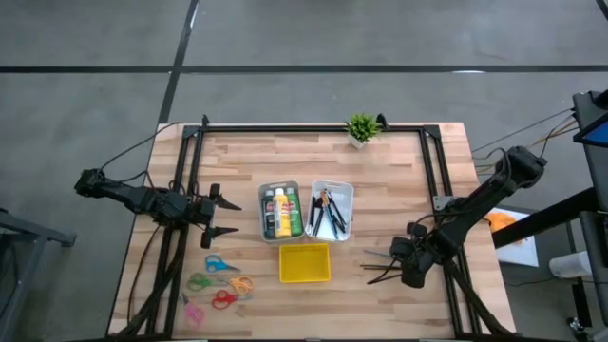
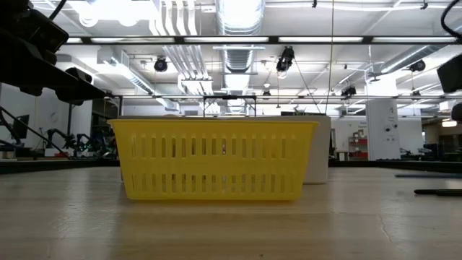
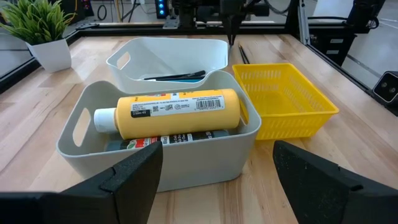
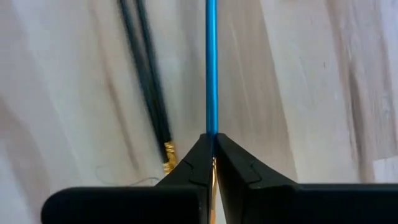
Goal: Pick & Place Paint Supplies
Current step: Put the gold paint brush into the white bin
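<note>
Pale wood planks make up the tabletop point(image 1: 380, 171), framed in black rail on a grey floor. Take the yellow basket point(image 1: 304, 263) at the near middle as the landmark. To its right, the right tool point(image 4: 212, 157) is clenched on a slim blue paintbrush point(image 4: 211, 68) lying flat on the wood, with two dark-handled brushes point(image 4: 149, 99) just beside it.

My reading is that the step in hand is lifting this paintbrush. To do it well, the tool should rise straight up so the paintbrush does not swing or drag the neighbouring brushes, then carry it toward the white bin of brushes point(image 1: 332, 211) behind the basket and lower it lengthwise.

Left of the basket, the left tool point(image 1: 217, 217) waits with its fingers spread wide and nothing in them. The grey bin point(image 3: 93, 130) behind the basket holds the paint bottles; the yellow bottle point(image 3: 180, 112) shows a barcode label, its print too small to read.
</note>
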You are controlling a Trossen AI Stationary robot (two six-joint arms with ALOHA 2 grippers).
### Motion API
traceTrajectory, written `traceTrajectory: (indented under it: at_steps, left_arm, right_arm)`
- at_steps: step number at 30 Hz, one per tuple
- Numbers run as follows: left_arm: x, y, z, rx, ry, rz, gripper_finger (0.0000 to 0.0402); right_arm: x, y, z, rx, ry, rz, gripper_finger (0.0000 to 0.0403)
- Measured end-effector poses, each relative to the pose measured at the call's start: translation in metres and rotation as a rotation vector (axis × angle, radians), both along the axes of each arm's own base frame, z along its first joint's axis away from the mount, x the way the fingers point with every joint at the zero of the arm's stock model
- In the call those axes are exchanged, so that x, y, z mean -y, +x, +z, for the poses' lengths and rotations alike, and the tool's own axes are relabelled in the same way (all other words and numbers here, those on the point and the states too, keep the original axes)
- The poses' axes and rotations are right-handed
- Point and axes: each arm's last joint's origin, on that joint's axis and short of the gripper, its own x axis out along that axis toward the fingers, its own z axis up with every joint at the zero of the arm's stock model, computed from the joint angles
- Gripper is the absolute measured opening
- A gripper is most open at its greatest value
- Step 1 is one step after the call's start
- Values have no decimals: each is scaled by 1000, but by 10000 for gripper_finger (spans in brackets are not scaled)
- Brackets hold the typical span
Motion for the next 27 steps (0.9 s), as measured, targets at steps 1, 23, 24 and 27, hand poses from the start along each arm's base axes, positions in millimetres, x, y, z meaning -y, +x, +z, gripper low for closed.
traceTrajectory:
  at_steps: [1, 23, 24, 27]
  left_arm:
    - [0, 0, 0, 0, 0, 0, 306]
    - [0, 0, 0, 0, 0, 0, 306]
    - [0, 0, 0, 0, 0, 0, 306]
    - [0, 0, 0, 0, 0, 0, 306]
  right_arm:
    - [0, 0, 3, 6, 4, 0, 7]
    - [46, -19, 87, 537, 210, -430, 8]
    - [51, -19, 90, 554, 224, -471, 8]
    - [64, -17, 96, 609, 253, -563, 8]
